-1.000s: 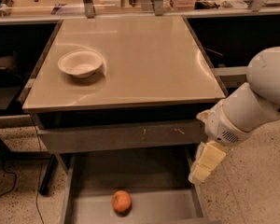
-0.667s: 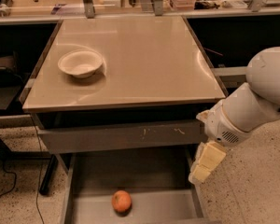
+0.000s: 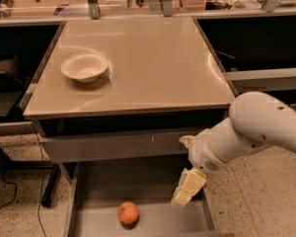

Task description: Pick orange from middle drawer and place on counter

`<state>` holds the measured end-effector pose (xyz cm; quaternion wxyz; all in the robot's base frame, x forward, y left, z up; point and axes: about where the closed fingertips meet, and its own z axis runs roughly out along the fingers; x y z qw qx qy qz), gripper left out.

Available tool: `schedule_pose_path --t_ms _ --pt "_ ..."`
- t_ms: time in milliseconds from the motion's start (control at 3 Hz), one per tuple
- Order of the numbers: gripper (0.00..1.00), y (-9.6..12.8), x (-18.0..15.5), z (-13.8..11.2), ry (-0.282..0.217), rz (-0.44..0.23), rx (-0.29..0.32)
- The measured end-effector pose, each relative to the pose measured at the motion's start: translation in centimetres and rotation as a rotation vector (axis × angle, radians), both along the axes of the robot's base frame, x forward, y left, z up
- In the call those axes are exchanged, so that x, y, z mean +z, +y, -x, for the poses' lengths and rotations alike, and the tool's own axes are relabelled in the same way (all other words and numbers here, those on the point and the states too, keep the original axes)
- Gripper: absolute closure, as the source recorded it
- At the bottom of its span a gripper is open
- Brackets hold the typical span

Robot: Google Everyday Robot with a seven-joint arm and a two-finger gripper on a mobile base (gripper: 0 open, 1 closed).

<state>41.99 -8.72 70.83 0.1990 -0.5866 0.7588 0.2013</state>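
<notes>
The orange [image 3: 128, 213] lies on the floor of the open middle drawer [image 3: 160, 222], near its front and left of centre. My gripper [image 3: 188, 188], with pale yellow fingers, hangs from the white arm [image 3: 256, 130] over the drawer's right part. It points down and left, to the right of the orange and a little above it, not touching it. The beige counter [image 3: 148, 58] is above, with its front edge over the drawer.
A white bowl [image 3: 85, 67] sits on the counter's left side. A grey drawer front with pale scratch marks [image 3: 113, 145] is shut just under the counter. Speckled floor lies on both sides of the cabinet. Shelves with clutter stand behind the counter.
My gripper and arm have moved left and down, from beside the cabinet's right edge to over the open drawer. The orange and the bowl have not moved.
</notes>
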Motion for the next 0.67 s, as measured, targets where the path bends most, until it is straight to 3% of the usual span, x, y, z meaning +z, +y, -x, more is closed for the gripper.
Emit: schedule_pose_path --t_ms 333,667 --pt "0.0 3.08 -3.6 0.07 0.028 -0.072 0.042" --pt "0.0 3.21 -4.02 0.02 0.033 -0.078 0.042"
